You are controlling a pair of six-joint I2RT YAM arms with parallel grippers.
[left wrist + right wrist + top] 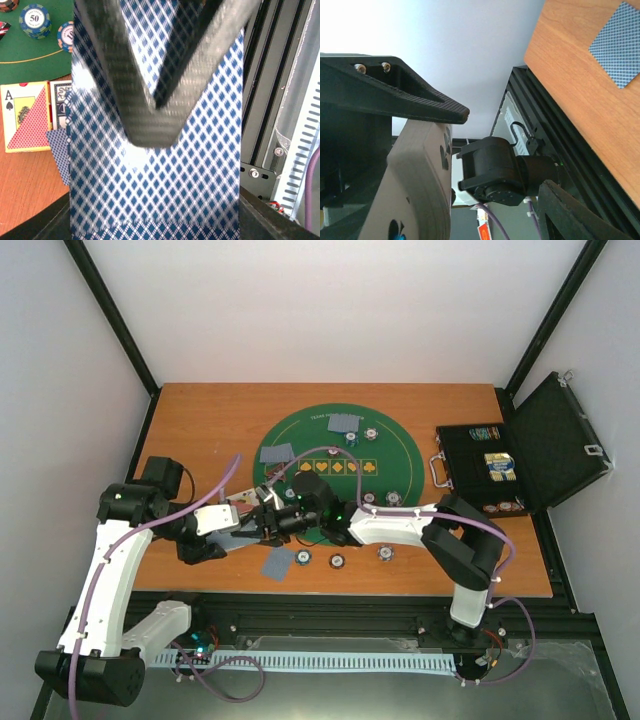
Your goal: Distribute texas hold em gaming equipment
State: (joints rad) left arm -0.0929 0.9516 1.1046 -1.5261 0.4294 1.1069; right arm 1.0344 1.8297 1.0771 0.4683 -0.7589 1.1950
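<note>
A deck of blue-diamond-backed playing cards [155,190] fills the left wrist view, with my left gripper [155,227] shut on its lower end. My right gripper [266,521] meets it well above the table's front left. Its dark fingers [125,80] lie across the deck's back. In the right wrist view the deck [415,190] sits edge-on under the upper finger, and the right gripper [505,155] stands open around it. Single face-down cards [279,562] lie on the wood and on the green mat [400,455]. Striped poker chips [339,561] are scattered along the mat's near edge.
A black hinged case [545,445] stands open at the right with items inside. A card box showing an ace of spades [27,115] lies by the mat's left edge. The black rail [260,125] runs along the table front.
</note>
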